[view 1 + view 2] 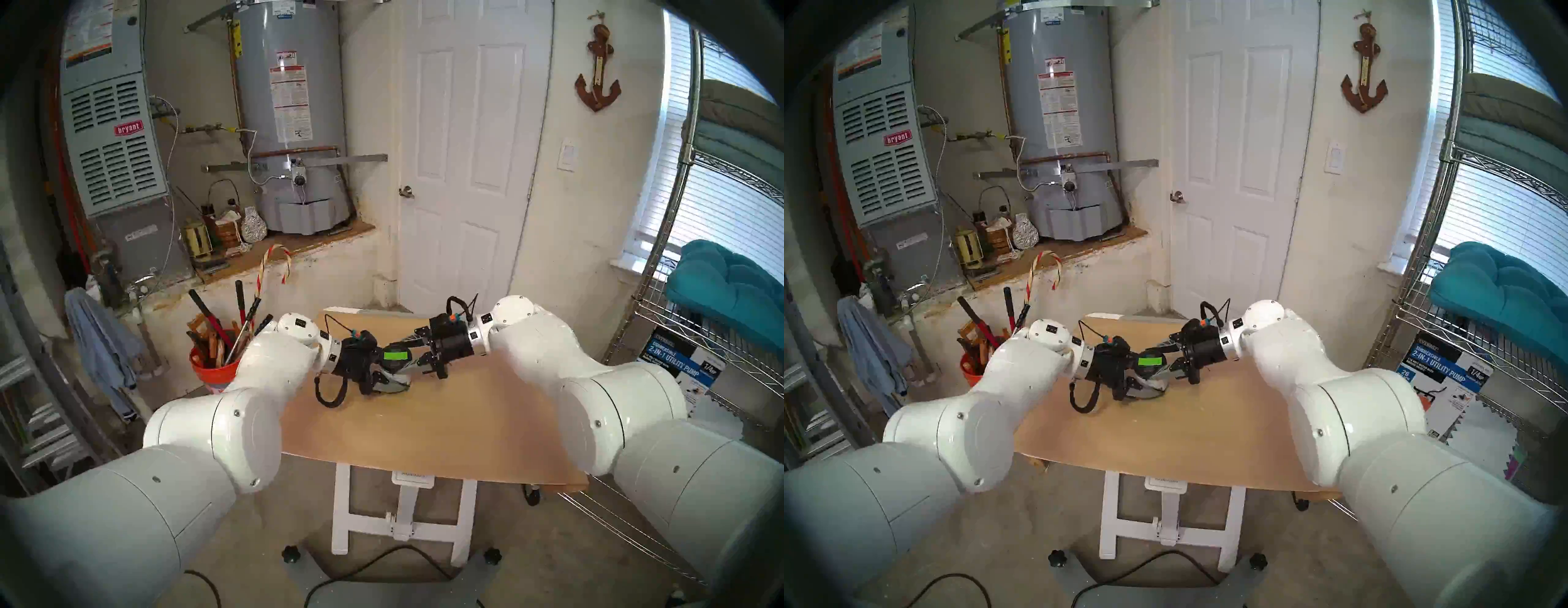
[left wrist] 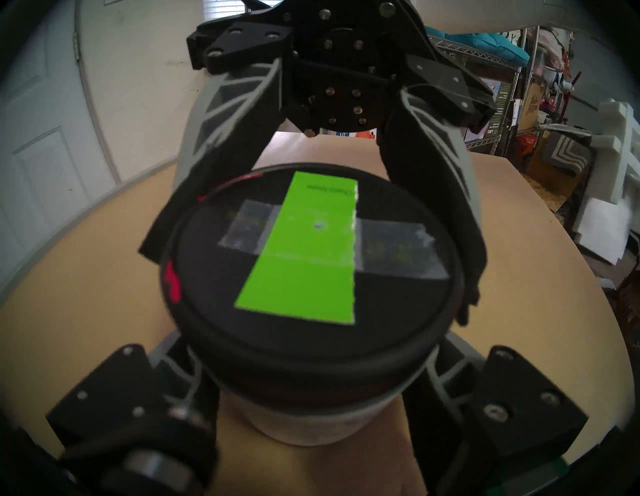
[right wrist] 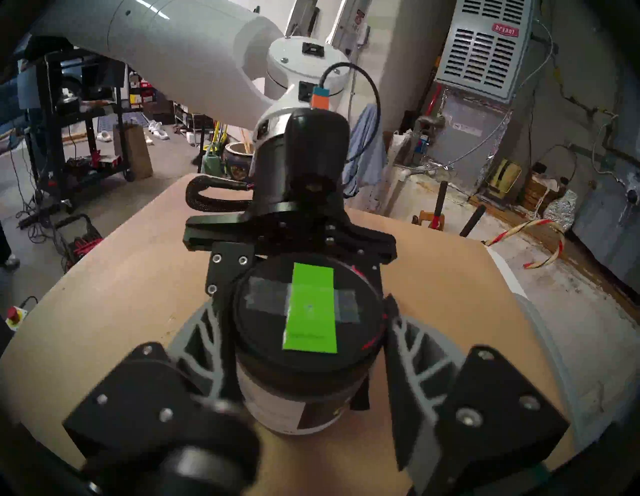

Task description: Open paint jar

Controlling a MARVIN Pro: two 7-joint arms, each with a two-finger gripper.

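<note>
The paint jar [image 1: 392, 382] stands mid-table, a squat jar with a white-grey label [image 3: 273, 405]. Its black lid [image 1: 395, 354] carries a bright green strip [image 2: 304, 253] and sits on the jar. My left gripper [image 1: 388, 378] reaches in from the left and is shut on the jar's body below the lid, as the left wrist view shows [image 2: 311, 391]. My right gripper [image 1: 399, 357] comes from the right and is shut on the lid's rim, with one finger [image 3: 207, 346] on each side. The paint inside is hidden.
The tan tabletop [image 1: 424, 424] stretches toward me on a white stand. An orange bucket of tools [image 1: 208, 365] stands on the floor at the left. A wire shelf [image 1: 700, 339] with a boxed pump stands at the right. A white door [image 1: 466, 170] is behind.
</note>
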